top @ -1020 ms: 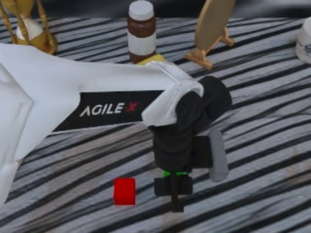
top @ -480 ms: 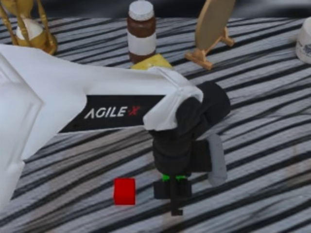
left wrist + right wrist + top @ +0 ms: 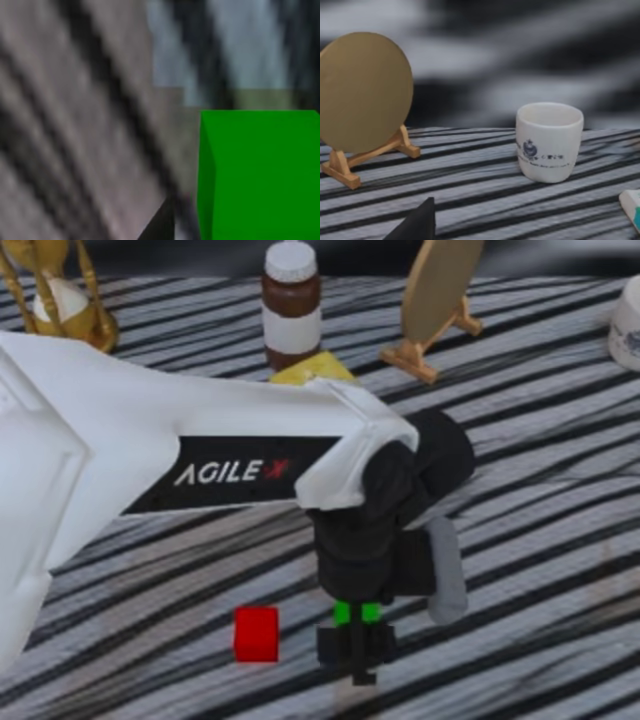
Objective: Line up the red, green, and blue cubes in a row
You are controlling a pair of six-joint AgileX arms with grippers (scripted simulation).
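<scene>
From above, the left arm reaches across the striped desk (image 3: 560,460) and its pincer (image 3: 356,643) points down near the front edge. The green cube (image 3: 356,612) shows as a sliver between the black fingers, level with the red cube (image 3: 256,633) and a little to its right. The step in hand looks like setting green into the row beside red. Whether the fingers are clamped on it or parted is not clear from here, since the wrist hides most of the cube. No blue cube is in sight; the arm may cover it. A brown jar (image 3: 291,305), a gold disc on a stand (image 3: 436,300) and an hourglass (image 3: 50,290) sit along the back.

The left wrist view shows the green cube (image 3: 260,175) very close, apparently resting on the desk, with one dark finger edge (image 3: 157,227) just beside it; contact cannot be told.

The right wrist view shows the disc (image 3: 365,92) and a white cup (image 3: 549,140); that arm is parked off to the right, its pincer's state unseen.

Next, I judge, the left pincer must lift straight clear without nudging green, then blue has to be found.
</scene>
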